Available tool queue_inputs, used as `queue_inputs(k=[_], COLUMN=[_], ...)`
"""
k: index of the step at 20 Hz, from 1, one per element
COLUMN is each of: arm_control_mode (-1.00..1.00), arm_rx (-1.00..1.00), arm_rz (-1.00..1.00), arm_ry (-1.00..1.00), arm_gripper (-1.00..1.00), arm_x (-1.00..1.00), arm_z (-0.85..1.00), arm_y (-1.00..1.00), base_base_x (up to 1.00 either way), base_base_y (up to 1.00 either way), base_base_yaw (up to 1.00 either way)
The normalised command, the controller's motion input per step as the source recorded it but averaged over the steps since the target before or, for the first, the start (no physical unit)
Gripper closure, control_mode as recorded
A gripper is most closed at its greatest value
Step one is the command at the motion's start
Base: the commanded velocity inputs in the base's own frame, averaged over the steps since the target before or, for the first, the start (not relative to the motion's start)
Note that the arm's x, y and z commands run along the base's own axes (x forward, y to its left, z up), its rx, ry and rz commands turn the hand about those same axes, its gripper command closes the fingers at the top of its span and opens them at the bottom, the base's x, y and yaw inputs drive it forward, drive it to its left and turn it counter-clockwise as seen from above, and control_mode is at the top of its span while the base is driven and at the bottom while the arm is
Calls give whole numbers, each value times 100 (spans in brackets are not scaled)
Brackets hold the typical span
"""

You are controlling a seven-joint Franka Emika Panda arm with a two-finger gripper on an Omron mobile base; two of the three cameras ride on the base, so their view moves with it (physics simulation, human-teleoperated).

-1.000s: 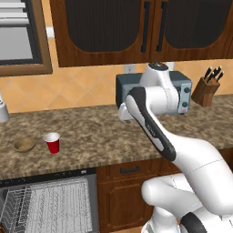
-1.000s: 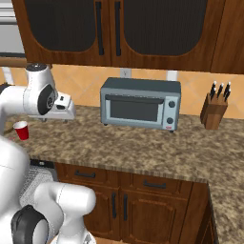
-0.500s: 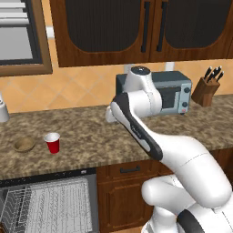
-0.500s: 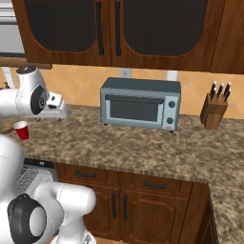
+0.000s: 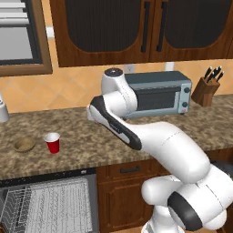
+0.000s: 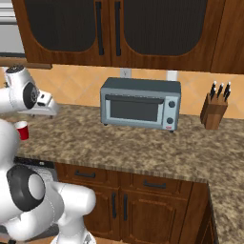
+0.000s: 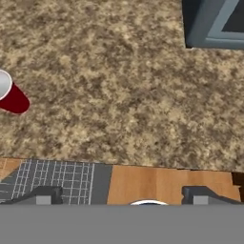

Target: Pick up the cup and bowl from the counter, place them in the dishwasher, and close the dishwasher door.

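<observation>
The red cup stands upright on the granite counter, with the tan bowl just to its left. My gripper hovers over the counter right of the cup, open with nothing between its widely spaced fingertips. From the right base view the hand hangs above the counter beside the cup. In the hand view the cup lies at the left edge. Under the counter the dishwasher is open, its grey ribbed inside and wire rack showing.
A grey toaster oven sits at the back of the counter, close behind my arm. A knife block stands far right. A white-grey container is at the far left. Dark wood cabinets hang overhead.
My arm has swung left along the counter, away from the toaster oven's front and toward the cup. Cup and bowl have not moved.
</observation>
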Motion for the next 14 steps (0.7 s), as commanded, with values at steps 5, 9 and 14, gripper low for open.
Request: queue_inputs(k=[5,9,14], arm_control_mode=[-100,-100,-100], arm_rx=[3,8,7], arm_rz=[-9,-8,-9], arm_ry=[10,10,16], arm_gripper=[-100,-100,-100], arm_x=[7,29,59], arm_z=[-78,-60,-5], arm_y=[81,67,45], base_base_x=[0,0,0], base_base_y=[0,0,0], base_base_yaw=[0,0,0])
